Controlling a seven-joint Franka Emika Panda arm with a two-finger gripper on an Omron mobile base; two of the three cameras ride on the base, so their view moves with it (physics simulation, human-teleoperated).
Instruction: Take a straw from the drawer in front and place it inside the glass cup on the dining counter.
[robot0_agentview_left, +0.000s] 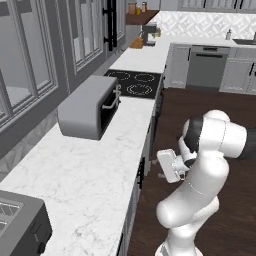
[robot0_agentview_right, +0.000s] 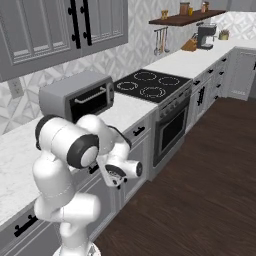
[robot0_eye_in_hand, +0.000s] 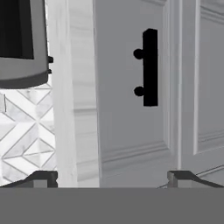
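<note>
A toaster oven (robot0_agentview_left: 89, 106) stands on the worktop (robot0_agentview_left: 95, 170), against the wall. Beyond it along the worktop lies the cooktop (robot0_agentview_left: 135, 82), with an oven (robot0_agentview_right: 170, 129) below. A toaster (robot0_agentview_left: 20, 225) sits at the near end. At the far corner stands a coffee machine (robot0_agentview_right: 205, 35), under a shelf (robot0_agentview_right: 185, 19) bearing jars. The gripper (robot0_eye_in_hand: 112, 178) faces a drawer (robot0_eye_in_hand: 131, 87) below the worktop edge, near its handle (robot0_eye_in_hand: 149, 68).

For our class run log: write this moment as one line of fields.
stage: approaching drawer | gripper: open, empty, facing drawer front | handle: black, untouched | drawer: closed | on worktop: toaster oven
</note>
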